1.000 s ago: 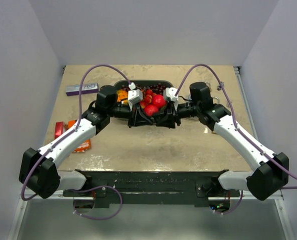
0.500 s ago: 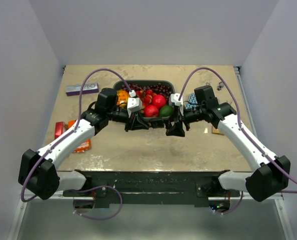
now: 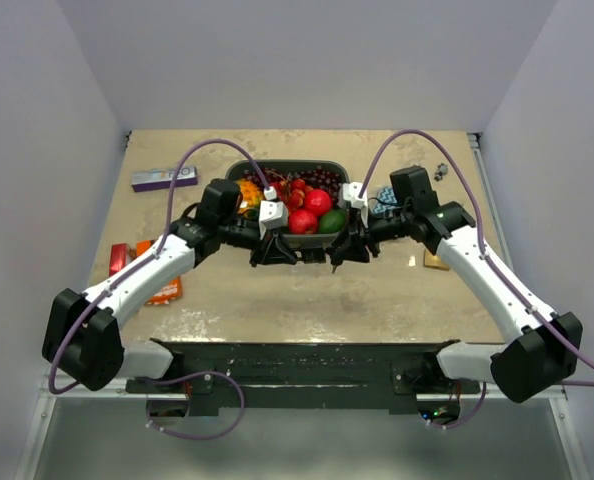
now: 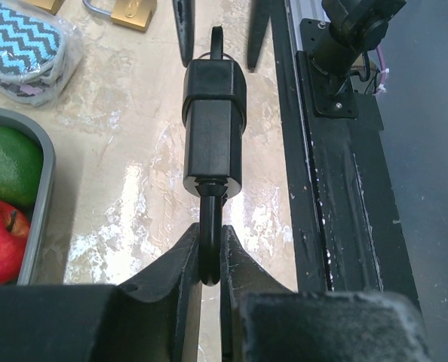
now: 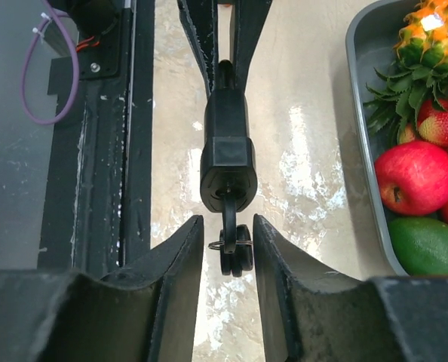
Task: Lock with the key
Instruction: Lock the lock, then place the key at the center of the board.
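Note:
A black padlock (image 4: 213, 128) hangs in the air above the table, between the two grippers (image 3: 312, 256). My left gripper (image 4: 210, 235) is shut on its shackle (image 4: 210, 260). It appears in the top view at centre left (image 3: 283, 252). A black key (image 5: 230, 226) sticks out of the lock body (image 5: 228, 154), with a ring and spare keys hanging on it. My right gripper (image 5: 228, 223) is open, with one finger on each side of the key and not touching it. It appears in the top view at centre right (image 3: 339, 252).
A grey tray (image 3: 277, 166) of fruit stands just behind the grippers. A brass padlock (image 4: 133, 11) and a blue zigzag pouch (image 4: 20, 41) lie to the right. A purple box (image 3: 164, 178) and orange packets (image 3: 162, 285) lie to the left. The black front rail (image 4: 337, 188) runs close by.
The right gripper drew back to the right half a second ago and has now come left again, open around the key. The left gripper with the padlock shifted slightly toward the near edge.

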`<state>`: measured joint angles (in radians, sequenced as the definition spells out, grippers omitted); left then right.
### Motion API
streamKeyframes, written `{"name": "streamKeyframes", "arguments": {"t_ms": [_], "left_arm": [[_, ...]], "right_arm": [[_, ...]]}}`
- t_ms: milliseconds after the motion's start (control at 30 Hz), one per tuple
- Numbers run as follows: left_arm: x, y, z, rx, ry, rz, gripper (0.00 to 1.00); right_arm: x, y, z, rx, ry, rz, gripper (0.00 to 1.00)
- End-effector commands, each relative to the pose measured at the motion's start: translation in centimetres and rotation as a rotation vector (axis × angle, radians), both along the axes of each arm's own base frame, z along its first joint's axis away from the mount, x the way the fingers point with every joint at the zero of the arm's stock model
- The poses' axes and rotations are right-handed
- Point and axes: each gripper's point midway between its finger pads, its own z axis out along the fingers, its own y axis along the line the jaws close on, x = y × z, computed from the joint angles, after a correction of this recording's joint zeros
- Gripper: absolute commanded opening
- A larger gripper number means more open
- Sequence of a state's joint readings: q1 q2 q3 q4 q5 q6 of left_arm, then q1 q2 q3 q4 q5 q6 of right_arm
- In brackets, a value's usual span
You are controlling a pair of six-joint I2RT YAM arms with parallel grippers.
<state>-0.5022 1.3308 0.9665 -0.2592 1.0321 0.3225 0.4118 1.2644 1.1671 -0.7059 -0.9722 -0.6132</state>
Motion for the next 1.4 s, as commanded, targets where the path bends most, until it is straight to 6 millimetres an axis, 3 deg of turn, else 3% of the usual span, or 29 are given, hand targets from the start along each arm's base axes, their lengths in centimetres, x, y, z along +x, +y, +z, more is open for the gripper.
{"name": "streamKeyframes", "arguments": {"t_ms": [0, 133, 200, 367, 667, 833, 1000, 1167, 1367], "left_arm": [[1.0, -0.9, 3.6, -0.092, -0.135, -0.047, 0.00], [1.1, -1.0, 3.7, -0.097, -0.134, -0.045, 0.00], [1.1, -0.9, 3.7, -0.095, -0.136, -0.045, 0.00], [1.0, -0.5, 2.5, -0.057, -0.138, -0.047, 0.00], [1.8, 1.1, -1.3, 0.028, -0.123, -0.020, 0.00], [2.0, 1.3, -3.1, 0.064, -0.125, -0.035, 0.00], [2.1, 1.9, -5.4, 0.131, -0.116, -0.049, 0.00], [2.0, 2.0, -6.3, 0.152, -0.104, -0.049, 0.00], [1.7, 1.5, -6.9, 0.164, -0.080, -0.055, 0.00]], "right_arm": [[0.6, 0.4, 1.1, 0.028, -0.033, 0.014, 0.34], [0.7, 0.1, 0.1, -0.005, -0.031, 0.003, 0.21], [0.7, -0.1, -0.3, -0.021, -0.024, -0.004, 0.00], [1.2, -2.0, -1.5, -0.065, -0.012, -0.049, 0.00], [1.5, -10.1, -4.4, -0.172, 0.068, -0.139, 0.00], [0.9, -12.9, -8.0, -0.275, 0.096, -0.155, 0.00], [0.8, -12.9, -11.3, -0.297, 0.107, -0.189, 0.00], [0.6, -12.0, -14.4, -0.355, 0.116, -0.170, 0.00], [3.0, -12.4, -16.0, -0.391, 0.119, -0.262, 0.00]]}}
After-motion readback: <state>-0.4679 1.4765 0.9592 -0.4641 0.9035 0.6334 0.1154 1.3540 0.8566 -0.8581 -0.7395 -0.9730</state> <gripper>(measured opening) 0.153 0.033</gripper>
